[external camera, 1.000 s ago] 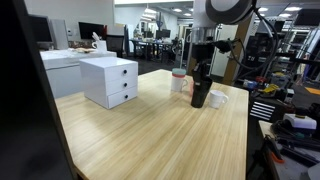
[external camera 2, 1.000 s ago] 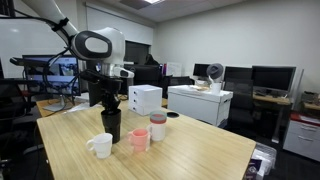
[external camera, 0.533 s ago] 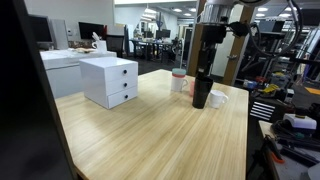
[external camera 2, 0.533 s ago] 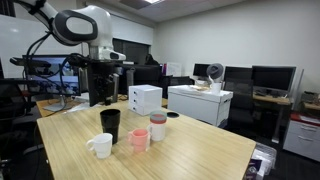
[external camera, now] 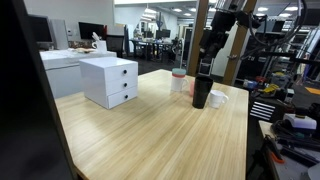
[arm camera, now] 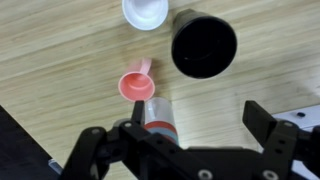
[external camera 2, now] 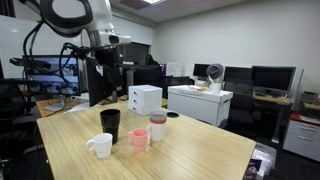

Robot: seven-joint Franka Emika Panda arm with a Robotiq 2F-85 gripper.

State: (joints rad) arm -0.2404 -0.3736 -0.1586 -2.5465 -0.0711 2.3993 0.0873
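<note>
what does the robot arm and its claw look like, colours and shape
The arm is white with rounded joint housings and dark bands between them. A dark cable arcs beside it. The claw is all black, with two blocky fingers. No markings are readable.

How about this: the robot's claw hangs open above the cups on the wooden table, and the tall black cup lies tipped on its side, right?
Not quite. The black cup stands upright, not on its side: the wrist view looks straight down into its open mouth. The rest holds: the gripper hangs open above it, over the wooden table.
</note>
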